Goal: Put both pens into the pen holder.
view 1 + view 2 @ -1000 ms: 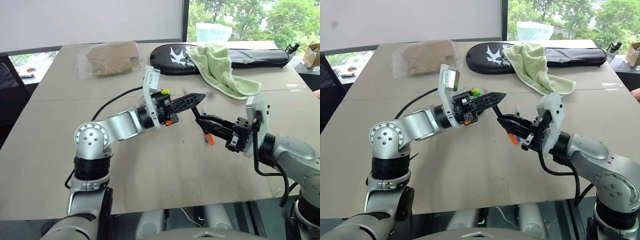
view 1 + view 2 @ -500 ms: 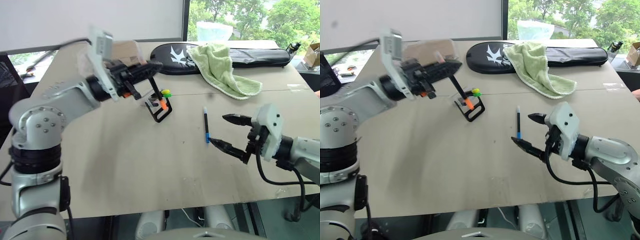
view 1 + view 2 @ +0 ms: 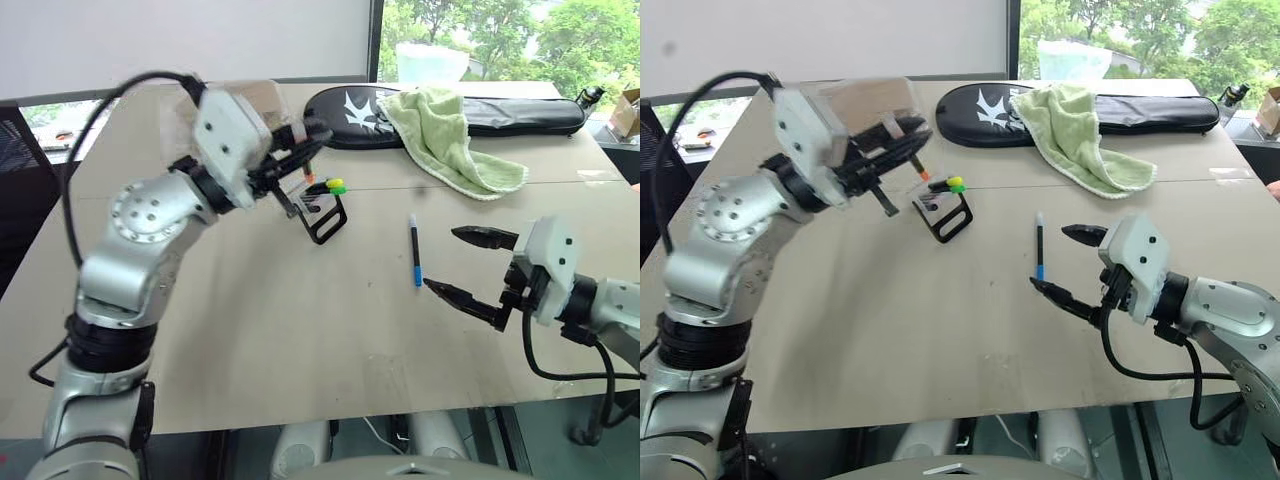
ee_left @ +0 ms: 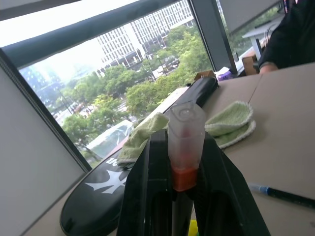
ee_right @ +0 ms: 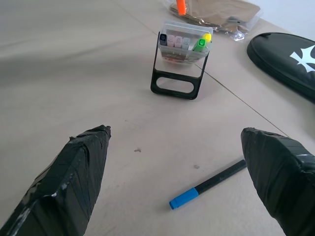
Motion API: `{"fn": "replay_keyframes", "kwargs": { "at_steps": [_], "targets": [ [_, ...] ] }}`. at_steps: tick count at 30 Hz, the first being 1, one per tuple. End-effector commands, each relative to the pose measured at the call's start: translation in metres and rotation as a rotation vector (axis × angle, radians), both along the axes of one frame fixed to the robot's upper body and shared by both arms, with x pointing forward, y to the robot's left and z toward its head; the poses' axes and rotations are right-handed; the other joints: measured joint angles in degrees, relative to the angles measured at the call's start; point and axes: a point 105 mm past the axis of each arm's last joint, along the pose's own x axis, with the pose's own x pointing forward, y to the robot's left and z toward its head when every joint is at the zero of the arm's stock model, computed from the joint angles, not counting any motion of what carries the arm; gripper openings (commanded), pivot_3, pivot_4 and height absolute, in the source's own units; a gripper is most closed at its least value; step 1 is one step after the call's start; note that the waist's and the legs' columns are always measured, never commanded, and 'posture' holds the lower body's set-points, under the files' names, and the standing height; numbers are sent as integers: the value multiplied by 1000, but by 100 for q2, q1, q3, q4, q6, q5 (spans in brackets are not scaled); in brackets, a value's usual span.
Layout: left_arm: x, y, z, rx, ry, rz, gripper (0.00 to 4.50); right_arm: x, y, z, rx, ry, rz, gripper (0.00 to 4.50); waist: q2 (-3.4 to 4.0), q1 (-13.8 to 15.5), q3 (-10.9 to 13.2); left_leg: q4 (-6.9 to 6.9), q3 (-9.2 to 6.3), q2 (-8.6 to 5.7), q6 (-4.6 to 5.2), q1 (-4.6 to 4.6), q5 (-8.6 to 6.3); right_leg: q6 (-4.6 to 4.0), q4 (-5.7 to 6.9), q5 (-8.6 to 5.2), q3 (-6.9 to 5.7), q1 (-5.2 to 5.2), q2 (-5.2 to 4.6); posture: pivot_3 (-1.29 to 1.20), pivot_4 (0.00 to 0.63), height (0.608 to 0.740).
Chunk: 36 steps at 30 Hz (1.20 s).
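Left eye view: no readable words anywhere; only a white star-like emblem on the long black case [image 3: 450,108] at the far side of the beige table [image 3: 300,340]. Pale green towel [image 3: 445,135] draped over the case's middle, a clear bag of brown stuff [image 3: 255,100] behind the left gripper [image 3: 305,148]. Left gripper raised above the table, clenched on the orange-ended pen [image 3: 285,180], barrel crossing the fingers and slanting down, orange end low. Pen holder [image 3: 322,205] just beyond and below those fingertips, standing on the table, yellow and green caps on top. Right gripper [image 3: 470,268] spread wide and released, holding nothing, fingertips aimed toward the robot's left. Blue-ended pen [image 3: 415,252] flat on the table just off those fingertips, long axis running away from the robot, white tip at the far end. Windows and green trees beyond the table.

Right eye view: same layout, orange end of the held pen showing past the left fingers, above the holder.

Left wrist view: 2 black fingers [image 4: 147,196] pressed on a clear cap with orange below it, standing up across the fingers. Case, towel, and the blue-ended pen beyond the tips; window, trees and tall buildings outside; a person's dark sleeve [image 4: 290,34] at a far table.

Right wrist view: 2 taped fingers [image 5: 78,172] far apart, bare table between them; blue-ended pen near 1 fingertip, blue end toward the gap; pen holder farther ahead, upright.
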Motion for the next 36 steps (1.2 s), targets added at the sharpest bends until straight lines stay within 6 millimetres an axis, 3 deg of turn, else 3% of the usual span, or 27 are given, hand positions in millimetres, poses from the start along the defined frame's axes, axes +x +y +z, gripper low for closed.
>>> {"fn": "replay_keyframes", "kwargs": {
  "at_steps": [1, 14, 16, 18, 22, 24, 29, 31, 34, 36],
  "targets": [
    [5, -3, -16, 77, -54, 33, 18, -2, 2, 6, 0, -40, 7, 4500, 0, -8, 0, 0, -1, 0, 0, 0, 0, 0, 0, 0, 0, 0, 0, 0, 150, 740],
    [27, -6, -32, 199, -154, 100, 18, -3, 1, 7, 0, -54, -31, 4500, -1, -4, 0, 5, -6, 2, 1, 2, 0, 25, 11, 14, -6, 0, 0, 0, 150, 740],
    [28, -6, -31, 178, -155, 90, 1024, -1, 3, 6, 4, -53, -34, 4500, -1, -4, 0, 4, -7, 2, 1, 2, 0, 25, 12, 14, -6, 0, 0, 0, 150, 740],
    [27, -3, -31, 137, -131, 76, 1654, 4, 5, 2, 5, -32, -63, 4500, -1, -8, 0, 5, -9, 2, 1, 1, -1, 25, 13, 14, -7, 0, 0, 0, 150, 740],
    [11, -2, -23, -62, 66, -43, 3476, 35, -2, -19, 1, 77, -270, 4500, -4, -52, -2, 5, -5, 7, 1, 7, 0, 24, 21, 15, -6, -1, 0, 0, 150, 740],
    [-4, -3, -17, -187, 241, -143, 3476, 45, 6, -29, 17, 130, -310, 4500, -4, -53, -1, 7, -6, 8, 0, 7, 0, 24, 34, 14, -5, -6, -3, 0, 150, 740],
    [-29, -16, -26, -162, 498, -234, 3476, 45, 17, -30, 40, 156, -294, 4500, -2, -13, 0, 7, -20, 8, -1, 2, 1, 25, 42, 13, -14, -11, 2, 0, 150, 740],
    [-36, -35, -27, -140, 607, -251, 3476, 32, 18, -22, 54, 113, -206, 4500, -2, 1, 0, 9, -24, 3, 0, -4, 0, 26, 37, 13, -16, -10, 0, 0, 150, 740],
    [-27, -49, -38, -64, 844, -158, 3476, 10, 14, -11, 55, 30, -109, 4500, -6, 68, 1, 38, -58, -6, 1, -39, 0, 52, 32, -2, -26, -11, 4, 0, 150, 740],
    [-23, -63, -33, -9, 896, -159, 3476, 1, 3, -9, 44, 12, -100, 4500, -7, 49, 1, 52, -60, -12, 3, -43, -1, 62, 37, -6, -22, -8, 4, 0, 150, 740]
  ]
}}
